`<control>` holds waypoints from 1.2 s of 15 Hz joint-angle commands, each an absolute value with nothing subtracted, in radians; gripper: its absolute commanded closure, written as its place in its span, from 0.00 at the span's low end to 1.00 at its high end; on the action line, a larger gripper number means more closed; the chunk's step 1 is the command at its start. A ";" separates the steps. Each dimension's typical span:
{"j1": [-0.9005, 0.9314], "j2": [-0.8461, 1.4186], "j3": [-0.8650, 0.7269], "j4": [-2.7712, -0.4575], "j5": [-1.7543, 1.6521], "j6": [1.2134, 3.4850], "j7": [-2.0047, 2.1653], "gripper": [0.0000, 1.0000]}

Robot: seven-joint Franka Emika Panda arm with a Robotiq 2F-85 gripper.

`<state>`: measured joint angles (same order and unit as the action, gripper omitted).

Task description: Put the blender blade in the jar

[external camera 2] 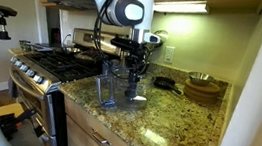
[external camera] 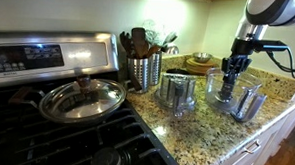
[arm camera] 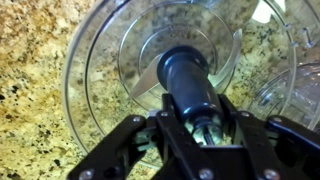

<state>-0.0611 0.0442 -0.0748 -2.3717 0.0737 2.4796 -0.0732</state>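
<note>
In the wrist view my gripper is shut on the blender blade, a dark spindle pointing down into the centre of the clear jar. The blade's lower end sits over the jar's round middle; I cannot tell whether it touches the bottom. In both exterior views the gripper hangs straight above the jar on the granite counter. Only the top of the blade is hidden by the fingers there.
A silvery ribbed cylinder stands on the stove side of the jar, and the jar's clear plastic handle is at the front. A steel utensil holder, a lidded pan on the stove and stacked bowls stand nearby.
</note>
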 commanded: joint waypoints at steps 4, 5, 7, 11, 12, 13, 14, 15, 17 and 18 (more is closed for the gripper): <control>-0.061 0.054 -0.066 -2.430 0.102 2.544 -0.091 0.79; -0.059 0.042 -0.064 -2.436 0.089 2.537 -0.089 0.71; -0.056 0.020 -0.062 -2.453 0.062 2.537 -0.078 0.28; -0.048 -0.023 -0.049 -2.493 0.016 2.542 -0.058 0.04; -0.048 -0.038 -0.046 -2.504 -0.001 2.543 -0.049 0.01; -0.048 -0.054 -0.044 -2.514 -0.022 2.540 -0.036 0.00; -0.049 -0.068 -0.042 -2.523 -0.039 2.536 -0.030 0.00; -0.050 -0.083 -0.041 -2.532 -0.060 2.532 -0.019 0.00; -0.052 -0.109 -0.040 -2.548 -0.101 2.526 -0.001 0.00; -0.054 -0.124 -0.039 -2.554 -0.119 2.523 0.010 0.00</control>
